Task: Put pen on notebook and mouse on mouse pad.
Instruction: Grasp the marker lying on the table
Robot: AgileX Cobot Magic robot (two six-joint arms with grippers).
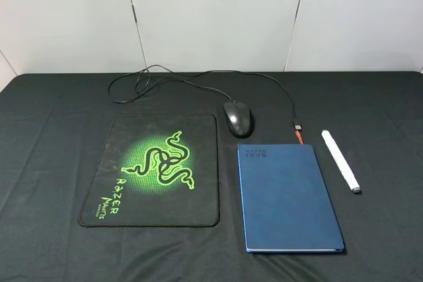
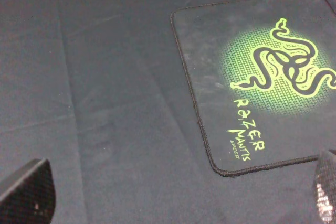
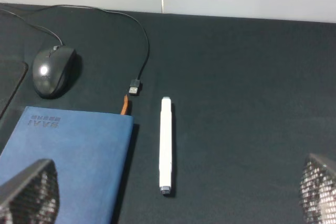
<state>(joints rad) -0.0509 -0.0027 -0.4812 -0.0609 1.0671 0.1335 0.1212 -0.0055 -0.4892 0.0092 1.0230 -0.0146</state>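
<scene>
The black mouse pad (image 1: 151, 170) with its green logo lies left of centre and also shows in the right half of the left wrist view (image 2: 262, 87). Just off its far right corner rests the black mouse (image 1: 238, 118) (image 3: 51, 70), on the cloth. The dark blue notebook (image 1: 287, 196) (image 3: 68, 156) lies flat to the pad's right. A white pen (image 1: 340, 161) (image 3: 166, 145) lies on the cloth beside the notebook's right edge, apart from it. My left gripper (image 2: 181, 187) hangs open short of the pad's near left corner. My right gripper (image 3: 176, 187) is open short of the pen and notebook. Neither arm shows in the exterior high view.
The mouse cable (image 1: 165, 74) loops across the far side of the black tablecloth and ends in a USB plug (image 1: 298, 125) (image 3: 134, 87) by the notebook's far right corner. An orange strip (image 3: 125, 104) lies beside it. A white wall (image 1: 211, 11) backs the table.
</scene>
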